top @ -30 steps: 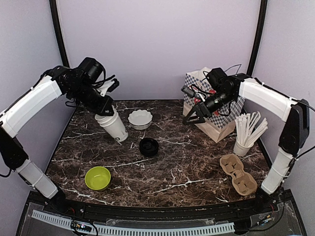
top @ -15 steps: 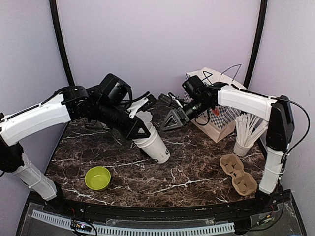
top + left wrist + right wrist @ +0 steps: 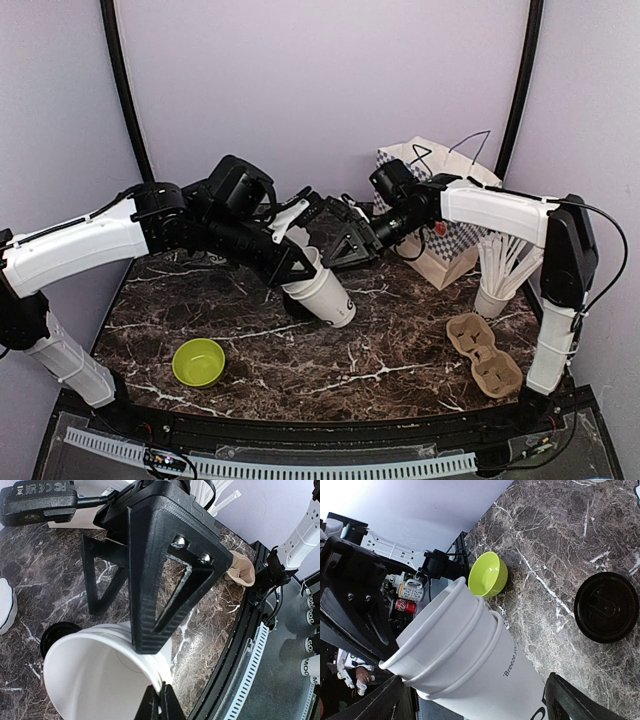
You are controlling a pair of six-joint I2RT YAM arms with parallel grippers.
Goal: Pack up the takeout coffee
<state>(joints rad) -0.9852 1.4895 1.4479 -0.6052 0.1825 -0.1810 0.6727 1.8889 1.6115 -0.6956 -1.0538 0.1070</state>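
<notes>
**Nested cups pinched at the rim, second gripper spread around them**

Dark marble, veined in white, forms the table [image 3: 400, 350] under plain lavender walls. The left gripper [image 3: 300, 264] has its jaws together on the thin rim of the paper cups [image 3: 325, 295]. These are smooth, white and tapered, and they hang tilted with their base pointing away from those jaws and well above the stone. The right gripper [image 3: 347, 245] has its ribbed, triangular black fingers wide apart, one on each side of the cups, not touching them.

The right wrist view shows that there are two cups, one nested in the other, with two rolled rims and black lettering down the side. It also shows the round, glossy black lid [image 3: 606, 607] lying flat on the marble beyond the right jaws, apart from the cups. The left wrist view looks into the matte white interior and shows its own fingertips nipping the rim.

In front and to the left of the left jaws sits a lime-green bowl [image 3: 198, 361]. To the right of the right jaws are a moulded pulp cup carrier [image 3: 484, 353], a cup of straws [image 3: 503, 268] and a checkered paper bag [image 3: 450, 245].
</notes>
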